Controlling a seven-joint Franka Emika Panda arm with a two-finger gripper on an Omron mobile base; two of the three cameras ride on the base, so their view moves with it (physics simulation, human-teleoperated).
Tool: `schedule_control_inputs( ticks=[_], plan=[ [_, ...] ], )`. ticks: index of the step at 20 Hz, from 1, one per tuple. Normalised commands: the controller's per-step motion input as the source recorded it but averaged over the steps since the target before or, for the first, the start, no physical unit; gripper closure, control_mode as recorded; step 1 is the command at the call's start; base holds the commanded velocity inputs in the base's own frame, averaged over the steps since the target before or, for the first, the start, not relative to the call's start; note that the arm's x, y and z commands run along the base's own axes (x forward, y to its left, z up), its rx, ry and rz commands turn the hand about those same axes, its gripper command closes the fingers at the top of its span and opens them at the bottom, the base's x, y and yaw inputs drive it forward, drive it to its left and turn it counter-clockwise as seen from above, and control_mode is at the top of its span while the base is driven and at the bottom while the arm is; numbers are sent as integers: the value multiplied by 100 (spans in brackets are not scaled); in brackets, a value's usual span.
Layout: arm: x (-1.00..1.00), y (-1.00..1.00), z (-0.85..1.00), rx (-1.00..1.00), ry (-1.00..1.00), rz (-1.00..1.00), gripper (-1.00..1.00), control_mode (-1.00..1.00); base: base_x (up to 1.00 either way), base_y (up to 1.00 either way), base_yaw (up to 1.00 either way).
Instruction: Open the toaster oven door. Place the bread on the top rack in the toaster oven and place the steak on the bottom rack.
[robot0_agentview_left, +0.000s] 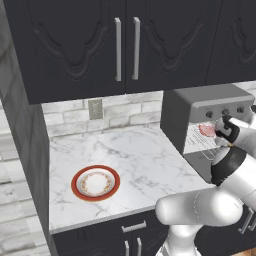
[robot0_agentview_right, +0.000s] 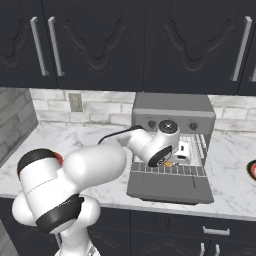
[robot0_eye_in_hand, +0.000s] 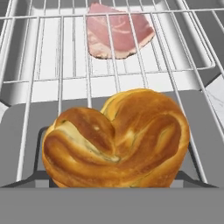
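Oven (robot0_agentview_right: 172, 107) on counter (robot0_agentview_left: 140, 155), against back wall, under cabinets (robot0_agentview_left: 100, 40); door (robot0_agentview_right: 167, 187) down flat before oven; bread (robot0_eye_in_hand: 116, 140) on rack (robot0_eye_in_hand: 52, 65) near front; steak (robot0_eye_in_hand: 117, 36) behind it, lower; plate (robot0_agentview_left: 95, 182) on counter, well left of oven.

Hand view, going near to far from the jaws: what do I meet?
bread → wire rack → steak
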Motion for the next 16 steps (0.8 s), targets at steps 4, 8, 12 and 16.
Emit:
schedule_control_inputs(
  ticks=[4,8,12,16],
  plan=[
    [6,-1,-6,3,0,5,100,-100,0,0,0],
    [0,-1,-8,0,0,4,100,-100,0,0,0],
    [0,-3,-10,0,0,4,-100,-100,0,0,0],
    [0,-5,0,1,0,2,-100,-100,0,0,0]
  ],
)
